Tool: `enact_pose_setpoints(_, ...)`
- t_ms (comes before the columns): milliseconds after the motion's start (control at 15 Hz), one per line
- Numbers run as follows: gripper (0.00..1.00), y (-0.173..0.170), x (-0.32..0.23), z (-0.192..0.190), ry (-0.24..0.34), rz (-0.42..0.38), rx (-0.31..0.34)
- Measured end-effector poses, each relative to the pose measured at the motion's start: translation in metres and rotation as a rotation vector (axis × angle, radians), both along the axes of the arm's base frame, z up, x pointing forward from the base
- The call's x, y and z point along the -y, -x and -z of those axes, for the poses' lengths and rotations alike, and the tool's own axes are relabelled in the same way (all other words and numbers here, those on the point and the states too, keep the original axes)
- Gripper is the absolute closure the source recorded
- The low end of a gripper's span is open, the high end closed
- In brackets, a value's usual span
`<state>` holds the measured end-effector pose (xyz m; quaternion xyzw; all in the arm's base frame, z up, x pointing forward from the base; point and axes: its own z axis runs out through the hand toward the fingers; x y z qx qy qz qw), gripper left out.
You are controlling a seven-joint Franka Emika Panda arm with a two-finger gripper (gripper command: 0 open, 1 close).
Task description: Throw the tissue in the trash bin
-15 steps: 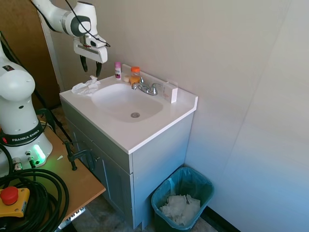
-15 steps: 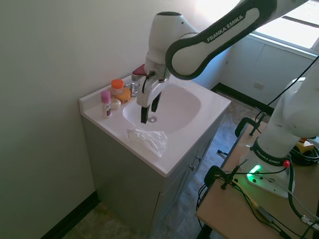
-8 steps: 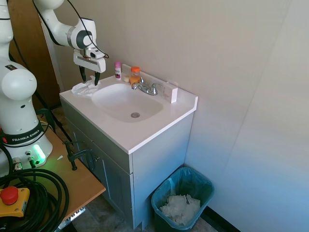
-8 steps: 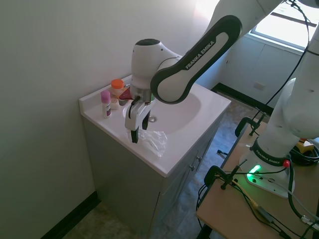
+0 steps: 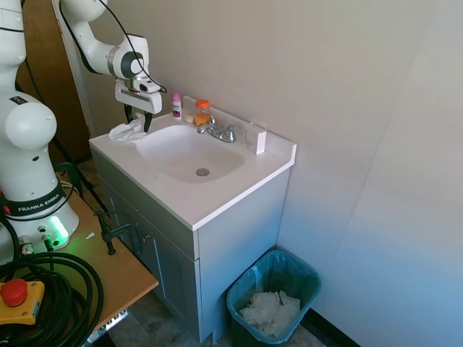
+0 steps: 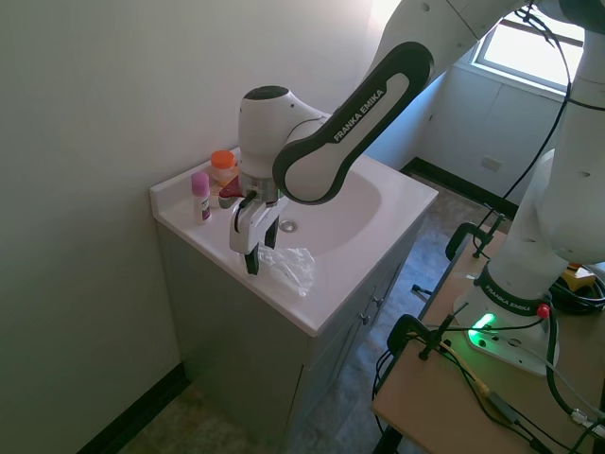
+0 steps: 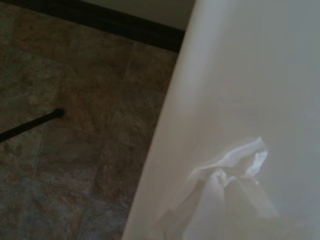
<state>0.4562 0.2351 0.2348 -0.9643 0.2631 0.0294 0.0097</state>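
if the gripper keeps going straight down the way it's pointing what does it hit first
Most likely the tissue. The gripper points down with its fingers open, right over the wad's edge on the white countertop beside the basin. Depth is hard to judge; one finger may meet bare countertop beside the tissue instead.

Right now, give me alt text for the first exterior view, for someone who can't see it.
An open gripper hangs just above a crumpled tissue on the corner of a white vanity top. On the floor beside the cabinet stands a teal trash bin holding white papers.
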Motion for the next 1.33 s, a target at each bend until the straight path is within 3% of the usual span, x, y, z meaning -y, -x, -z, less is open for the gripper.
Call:
enact_pose_setpoints(733,1.00,-0.001,-0.004,-0.003,0.005,0.021,-0.061)
enact_pose_setpoints(933,1.00,-0.006,0.001,-0.014,-0.019,0.047,-0.059)
enact_pose_setpoints(1133,1.00,-0.022,0.030,-0.060,-0.055,0.095,-0.007)
enact_pose_setpoints(1333,1.00,-0.044,0.105,-0.130,-0.080,0.244,0.114)
